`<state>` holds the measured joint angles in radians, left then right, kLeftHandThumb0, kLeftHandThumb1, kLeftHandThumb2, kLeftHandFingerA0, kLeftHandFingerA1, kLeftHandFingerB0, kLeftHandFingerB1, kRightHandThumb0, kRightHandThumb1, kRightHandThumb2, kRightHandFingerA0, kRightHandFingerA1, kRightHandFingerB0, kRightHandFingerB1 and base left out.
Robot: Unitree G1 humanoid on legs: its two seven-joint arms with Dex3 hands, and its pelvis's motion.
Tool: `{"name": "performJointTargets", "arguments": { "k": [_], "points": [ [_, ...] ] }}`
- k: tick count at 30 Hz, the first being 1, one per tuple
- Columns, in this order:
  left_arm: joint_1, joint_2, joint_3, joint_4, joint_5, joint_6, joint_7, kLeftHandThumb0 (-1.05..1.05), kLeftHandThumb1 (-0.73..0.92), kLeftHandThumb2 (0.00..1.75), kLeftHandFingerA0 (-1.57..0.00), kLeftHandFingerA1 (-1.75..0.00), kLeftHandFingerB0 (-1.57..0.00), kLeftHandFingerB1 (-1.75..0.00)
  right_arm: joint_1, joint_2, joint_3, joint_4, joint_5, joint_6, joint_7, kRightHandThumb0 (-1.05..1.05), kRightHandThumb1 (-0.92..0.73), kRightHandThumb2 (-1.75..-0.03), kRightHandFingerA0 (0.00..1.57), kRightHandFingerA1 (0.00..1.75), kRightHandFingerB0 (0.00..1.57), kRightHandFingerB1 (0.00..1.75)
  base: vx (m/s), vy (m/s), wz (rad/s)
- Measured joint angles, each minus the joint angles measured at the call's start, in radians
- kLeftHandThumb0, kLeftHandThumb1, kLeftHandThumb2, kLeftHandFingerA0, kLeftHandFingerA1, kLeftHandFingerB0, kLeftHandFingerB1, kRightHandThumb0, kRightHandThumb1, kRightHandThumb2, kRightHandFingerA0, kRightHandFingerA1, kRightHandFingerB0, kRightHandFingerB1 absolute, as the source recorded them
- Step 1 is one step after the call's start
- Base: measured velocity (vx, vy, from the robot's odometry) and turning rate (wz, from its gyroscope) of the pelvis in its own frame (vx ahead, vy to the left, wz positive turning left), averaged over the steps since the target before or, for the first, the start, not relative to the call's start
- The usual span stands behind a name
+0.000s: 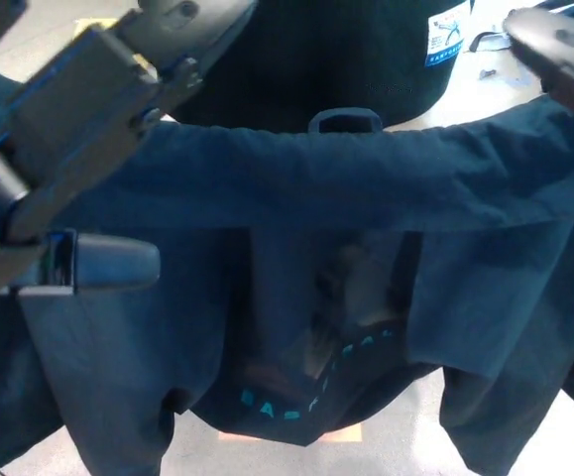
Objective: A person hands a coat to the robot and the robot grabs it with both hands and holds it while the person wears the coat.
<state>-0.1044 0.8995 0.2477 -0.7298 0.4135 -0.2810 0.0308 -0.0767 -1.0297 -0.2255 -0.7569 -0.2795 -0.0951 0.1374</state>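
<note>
Clearly the dark navy fabric coat (316, 188) hangs spread by its collar so the person in black (306, 59) can slip in; left hand (78, 169) open at it, right hand (564, 55) unclear.

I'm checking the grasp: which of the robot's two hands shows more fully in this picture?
The left hand: its wrist block and a finger sit over the coat at picture left. Only a sliver of the right hand shows.

pale floor (564, 436), orange floor patch (341, 433)

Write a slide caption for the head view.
Robot's left hand raised at a dark navy fabric coat spread before a person's black-clad torso.
</note>
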Motion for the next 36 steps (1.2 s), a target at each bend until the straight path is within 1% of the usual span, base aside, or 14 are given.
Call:
{"name": "performJointTargets", "arguments": {
  "k": [8,11,12,13,15,19,21,24,26,30,31,33,34,36],
  "points": [
    [-0.148,0.047,-0.129,0.103,0.012,0.064,-0.129,-0.83,0.47,0.88,-0.01,-0.21,0.0,-0.02,-0.147,-0.008,0.141,0.061,-0.005,0.077,0.105,-0.75,-0.43,-0.81,0.8,0.61,0.0,0.07,0.0,0.0,0.0],
    [-0.201,0.048,-0.179,0.15,0.02,0.087,-0.172,-0.79,0.44,0.86,0.0,-0.21,0.0,-0.04,-0.201,-0.008,0.195,0.095,-0.015,0.104,0.14,-0.74,-0.54,-0.57,0.88,0.51,0.0,0.06,0.0,0.0,0.0],
    [-0.227,0.048,-0.206,0.178,0.026,0.101,-0.196,-0.89,0.54,0.58,0.0,-0.27,0.0,-0.07,-0.232,-0.006,0.227,0.118,-0.024,0.121,0.16,-0.76,-0.45,-0.83,0.97,0.68,0.0,0.04,0.0,0.0,0.0],
    [-0.239,0.048,-0.218,0.19,0.03,0.107,-0.206,-0.78,0.44,0.86,0.0,-0.19,0.0,-0.05,-0.246,-0.005,0.241,0.127,-0.028,0.128,0.169,-0.73,-0.44,-0.8,0.91,0.72,0.0,0.06,0.0,0.0,0.0],
    [-0.281,0.045,-0.259,0.236,0.043,0.13,-0.244,-0.77,0.43,0.86,0.0,-0.19,0.0,-0.06,-0.293,0.005,0.291,0.168,-0.045,0.154,0.197,-0.71,-0.55,-0.58,0.95,0.77,0.0,0.06,0.0,0.0,0.0],
    [-0.353,0.032,-0.333,0.327,0.067,0.179,-0.311,-0.77,0.42,0.85,0.0,-0.17,0.0,-0.06,-0.38,0.036,0.389,0.25,-0.089,0.205,0.25,-0.81,-0.48,-0.86,0.92,0.69,0.0,0.02,0.0,0.0,0.0],
    [-0.393,0.017,-0.374,0.381,0.086,0.21,-0.348,-0.77,0.42,0.86,0.0,-0.16,0.0,-0.06,-0.426,0.06,0.445,0.296,-0.119,0.24,0.283,-0.77,-0.57,-0.58,0.85,0.53,0.0,0.0,0.0,0.0,0.0],
    [-0.427,-0.005,-0.422,0.439,0.112,0.252,-0.396,-0.79,0.43,0.87,0.0,-0.16,0.0,-0.05,-0.472,0.094,0.505,0.346,-0.162,0.288,0.325,-0.76,-0.57,-0.58,0.83,0.53,0.0,0.0,0.0,0.0,0.0],
    [-0.442,-0.017,-0.447,0.467,0.133,0.28,-0.425,-0.9,0.54,0.6,0.0,-0.26,0.0,-0.07,-0.492,0.113,0.538,0.374,-0.192,0.317,0.351,-0.77,-0.57,-0.58,0.84,0.53,0.0,0.0,0.0,0.0,0.0],
    [-0.455,-0.043,-0.481,0.501,0.179,0.332,-0.478,-0.89,0.52,0.59,0.0,-0.25,0.0,-0.05,-0.512,0.147,0.586,0.426,-0.248,0.367,0.402,-0.81,-0.46,-0.82,0.76,0.62,0.0,0.0,0.0,0.0,0.0],
    [-0.458,-0.048,-0.486,0.507,0.188,0.342,-0.489,-0.88,0.52,0.6,0.0,-0.24,0.0,-0.05,-0.514,0.153,0.592,0.438,-0.259,0.375,0.413,-0.85,-0.58,-0.58,0.78,0.5,0.0,0.0,0.0,0.0,0.0],
    [-0.462,-0.057,-0.493,0.514,0.205,0.356,-0.505,-0.86,0.51,0.62,0.0,-0.24,0.0,-0.03,-0.519,0.161,0.603,0.456,-0.274,0.384,0.431,-0.86,-0.58,-0.58,0.71,0.48,0.0,0.0,0.0,0.0,0.0],
    [-0.464,-0.064,-0.497,0.518,0.213,0.364,-0.512,-0.85,0.53,0.57,0.0,-0.2,0.0,-0.04,-0.525,0.162,0.613,0.471,-0.281,0.388,0.449,-0.84,-0.46,-0.86,0.65,0.6,0.0,0.0,0.0,0.0,0.0],
    [-0.464,-0.073,-0.503,0.523,0.226,0.371,-0.523,-0.77,0.42,0.85,0.0,-0.13,0.0,-0.05,-0.532,0.162,0.625,0.488,-0.292,0.392,0.476,-0.83,-0.46,-0.86,0.63,0.6,0.0,0.0,0.0,0.0,0.0]
  ]
}}
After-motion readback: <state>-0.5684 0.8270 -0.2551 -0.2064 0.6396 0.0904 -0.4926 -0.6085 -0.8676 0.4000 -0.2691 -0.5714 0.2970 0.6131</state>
